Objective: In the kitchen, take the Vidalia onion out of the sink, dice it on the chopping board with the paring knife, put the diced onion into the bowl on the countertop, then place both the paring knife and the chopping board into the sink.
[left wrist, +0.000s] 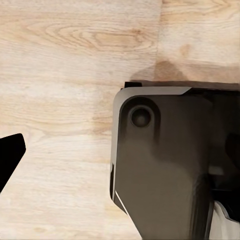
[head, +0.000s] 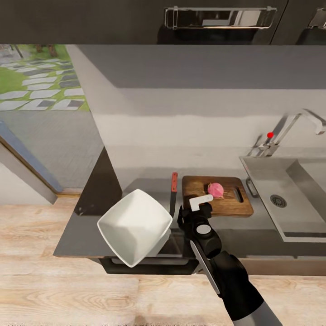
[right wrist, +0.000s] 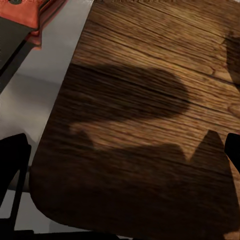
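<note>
A grey counter (head: pixel 81 235) runs along a kitchen wall, its near edge meeting a pale wood floor (head: pixel 68 294). A dark brown chopping board (head: pixel 231 206) lies on the counter just left of the steel sink (head: pixel 265 174), its handle slot at the sink end. A pinkish onion (head: pixel 216 190) sits on the board, about mid-board. The paring knife (head: pixel 173 190) lies just left of the board, red-brown handle toward the wall; the lower part of its blade is hidden. A white squarish bowl (head: pixel 135 226) appears tilted at the counter's near edge, covering part of it. Bare counter lies open to the left of the bowl.

The right gripper (head: pixel 199 204) hovers over the board's near edge, close to the onion, its fingers spread open and holding nothing. In the right wrist view the board's rounded corner (right wrist: pixel 55 200) and the knife handle (right wrist: pixel 35 15) are visible.

The left gripper's state cannot be told: one dark fingertip (left wrist: pixel 10 155) shows over the floor, beside a dark robot part (left wrist: pixel 165 165). The sink is cut off at the right edge, with its drain (head: pixel 278 201) and tap (head: pixel 290 127) visible.
</note>
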Controlling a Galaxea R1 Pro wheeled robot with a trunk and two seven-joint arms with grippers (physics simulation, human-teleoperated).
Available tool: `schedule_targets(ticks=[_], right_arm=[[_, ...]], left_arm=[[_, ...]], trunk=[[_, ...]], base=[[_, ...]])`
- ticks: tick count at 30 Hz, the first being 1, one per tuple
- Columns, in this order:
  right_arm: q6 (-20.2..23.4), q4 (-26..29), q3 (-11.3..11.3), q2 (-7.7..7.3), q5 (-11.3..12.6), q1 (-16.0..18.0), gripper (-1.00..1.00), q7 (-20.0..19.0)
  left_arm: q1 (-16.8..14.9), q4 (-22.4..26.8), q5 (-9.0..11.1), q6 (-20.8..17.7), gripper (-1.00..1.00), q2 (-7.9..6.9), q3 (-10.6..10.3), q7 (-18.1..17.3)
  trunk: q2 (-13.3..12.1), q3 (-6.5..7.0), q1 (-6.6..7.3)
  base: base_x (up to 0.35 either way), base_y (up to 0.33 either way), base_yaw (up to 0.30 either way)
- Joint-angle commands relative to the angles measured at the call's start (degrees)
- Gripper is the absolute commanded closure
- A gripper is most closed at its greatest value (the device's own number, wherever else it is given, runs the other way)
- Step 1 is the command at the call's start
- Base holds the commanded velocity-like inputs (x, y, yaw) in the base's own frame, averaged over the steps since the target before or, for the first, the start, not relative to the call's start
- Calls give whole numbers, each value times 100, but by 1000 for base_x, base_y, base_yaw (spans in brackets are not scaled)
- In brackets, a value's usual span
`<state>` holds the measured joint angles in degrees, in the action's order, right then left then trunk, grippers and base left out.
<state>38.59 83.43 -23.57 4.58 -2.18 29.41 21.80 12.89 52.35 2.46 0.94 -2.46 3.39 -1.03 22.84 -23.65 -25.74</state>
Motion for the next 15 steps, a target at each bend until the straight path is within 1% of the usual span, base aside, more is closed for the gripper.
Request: schedule_targets(ticks=[1,9,15], right_arm=[[61,-117,-7,-1,-20,4,-100,9],[61,-117,-7,-1,-20,4,-100,9],[61,-117,-7,-1,-20,4,-100,9]], left_arm=[[3,9,24,9,-100,0,3,-11],[3,12,26,10,-100,0,3,-11],[3,12,25,10,-100,0,3,-11]], trunk=[[8,-18,-5],[8,-54,-5],[8,-57,-5]], base=[[0,0,0],[1,9,0],[64,156,0]])
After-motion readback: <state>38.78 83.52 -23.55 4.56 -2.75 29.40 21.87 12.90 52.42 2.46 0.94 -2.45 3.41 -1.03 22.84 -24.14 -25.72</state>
